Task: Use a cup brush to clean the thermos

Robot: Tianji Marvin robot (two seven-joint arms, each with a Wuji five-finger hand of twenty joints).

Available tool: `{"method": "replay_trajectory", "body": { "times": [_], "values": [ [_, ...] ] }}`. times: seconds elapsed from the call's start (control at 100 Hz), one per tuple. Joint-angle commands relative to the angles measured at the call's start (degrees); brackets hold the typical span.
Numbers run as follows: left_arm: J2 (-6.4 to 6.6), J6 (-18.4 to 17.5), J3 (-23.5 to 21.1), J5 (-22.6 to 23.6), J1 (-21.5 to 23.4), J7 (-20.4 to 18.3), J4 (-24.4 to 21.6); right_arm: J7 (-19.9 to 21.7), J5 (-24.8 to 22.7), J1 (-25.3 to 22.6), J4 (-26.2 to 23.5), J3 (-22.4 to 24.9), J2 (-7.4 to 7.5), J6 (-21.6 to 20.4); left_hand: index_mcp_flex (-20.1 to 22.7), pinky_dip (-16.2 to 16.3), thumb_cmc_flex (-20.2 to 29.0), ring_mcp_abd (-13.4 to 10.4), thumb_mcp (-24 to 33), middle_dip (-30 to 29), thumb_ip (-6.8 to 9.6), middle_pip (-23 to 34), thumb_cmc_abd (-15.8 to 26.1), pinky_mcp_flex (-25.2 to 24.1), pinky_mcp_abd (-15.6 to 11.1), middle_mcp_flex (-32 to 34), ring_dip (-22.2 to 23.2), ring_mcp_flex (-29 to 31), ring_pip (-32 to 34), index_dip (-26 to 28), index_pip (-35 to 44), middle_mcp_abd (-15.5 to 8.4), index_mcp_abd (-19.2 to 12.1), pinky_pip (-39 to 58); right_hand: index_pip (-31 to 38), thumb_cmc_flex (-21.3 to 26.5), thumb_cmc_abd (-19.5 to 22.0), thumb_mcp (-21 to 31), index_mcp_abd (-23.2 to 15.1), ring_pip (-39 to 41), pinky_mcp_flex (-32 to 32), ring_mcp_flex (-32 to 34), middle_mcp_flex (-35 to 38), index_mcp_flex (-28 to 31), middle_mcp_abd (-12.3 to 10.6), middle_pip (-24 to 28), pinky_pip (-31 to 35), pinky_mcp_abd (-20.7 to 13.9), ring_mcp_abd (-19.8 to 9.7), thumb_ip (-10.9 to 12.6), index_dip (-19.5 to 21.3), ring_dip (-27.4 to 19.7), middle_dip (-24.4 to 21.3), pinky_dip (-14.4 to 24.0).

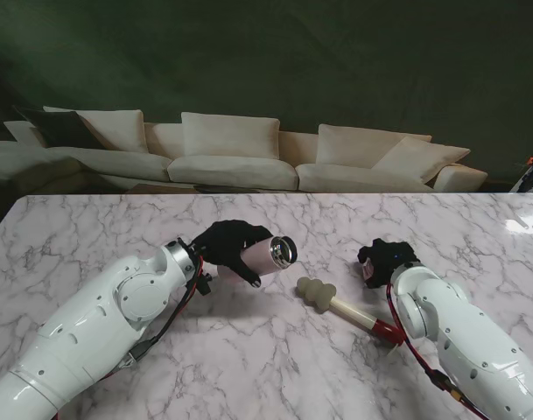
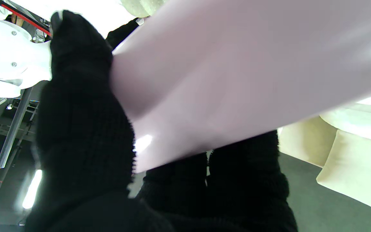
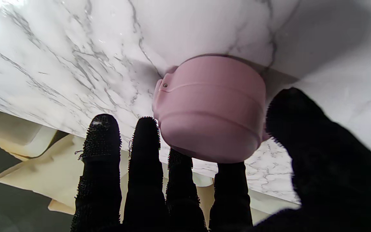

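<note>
The left hand is wrapped around the pink thermos, holding it off the marble table near the middle, tilted on its side with the open mouth facing right. In the left wrist view the black-gloved fingers press against the thermos body. The cup brush lies flat on the table between the two arms, its cream sponge head towards the thermos and its red handle end beside the right arm. The right hand rests farther right with fingers spread around the pink lid standing on the table; whether they touch it I cannot tell.
</note>
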Motion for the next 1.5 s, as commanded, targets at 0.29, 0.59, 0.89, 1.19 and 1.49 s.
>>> {"method": "replay_trajectory", "body": {
  "times": [0.29,0.59,0.89,1.19,1.49],
  "values": [
    [-0.2,0.0,0.2,-0.2,-0.3,-0.7,-0.1,-3.3,1.5,0.6,2.9,-1.2,-0.66,1.6,6.0,1.7,12.4,-2.2,30.1,1.5,3.91,4.2,27.7,-0.4,-4.8,1.4,3.5,4.1,12.9,3.5,10.1,-5.0,-10.2,3.3,11.4,11.9,-1.1,7.3,-3.6,12.8,17.1,14.8,11.0,9.3,-0.4,9.1,8.4,-6.6,-3.8,-5.1,0.5,7.4,7.4,0.0],
    [-0.2,0.0,0.3,-0.3,-0.5,-0.8,0.1,-8.6,4.9,1.0,5.5,-1.5,-1.51,2.4,6.0,1.8,12.4,-2.1,30.0,1.5,3.93,4.2,27.8,-0.5,-4.8,1.3,3.6,4.0,13.0,3.5,10.1,-5.0,-10.1,3.3,19.8,22.0,-2.0,14.5,-5.8,18.1,27.0,26.7,25.5,18.4,-3.2,10.2,12.7,-10.3,-5.6,-8.6,2.8,10.7,14.2,1.8],
    [-0.16,0.0,0.4,-0.5,-0.5,-1.1,0.1,-11.3,6.0,-0.7,4.9,1.6,-1.94,1.0,6.0,1.9,12.4,-2.2,30.1,1.5,3.97,4.2,27.8,-0.5,-4.7,1.3,3.6,4.0,13.0,3.5,10.1,-5.1,-10.1,3.3,20.7,23.8,-2.7,19.5,-5.4,21.5,31.5,32.7,33.0,26.5,-4.9,10.8,16.0,-10.9,-7.0,-9.6,6.8,13.4,16.4,4.8],
    [-0.31,0.3,1.7,-0.6,-1.5,-1.1,1.6,-11.0,4.8,-6.1,-3.3,9.5,-2.1,-3.7,6.0,1.9,12.3,-2.3,30.1,1.5,4.02,4.3,27.9,-0.5,-4.8,1.2,3.6,4.0,13.0,3.6,10.2,-5.1,-10.3,3.3,19.0,23.8,-4.6,21.3,-6.2,23.1,32.8,34.5,36.3,31.3,-6.2,9.2,17.1,-11.6,-6.6,-9.9,10.6,16.3,18.7,7.1],
    [-0.69,0.2,2.5,-0.7,-2.1,0.1,2.4,-12.0,8.5,-14.9,-19.3,19.1,-3.28,-12.7,6.0,1.9,12.3,-2.3,30.2,1.6,4.01,4.4,27.9,-0.4,-4.9,1.3,3.6,4.1,13.2,3.6,10.3,-5.2,-10.2,3.4,18.6,23.9,-4.4,21.5,-5.5,23.4,32.9,34.4,36.5,31.6,-6.1,9.2,17.3,-11.5,-6.4,-9.9,10.6,16.7,18.9,7.4]
  ]
}}
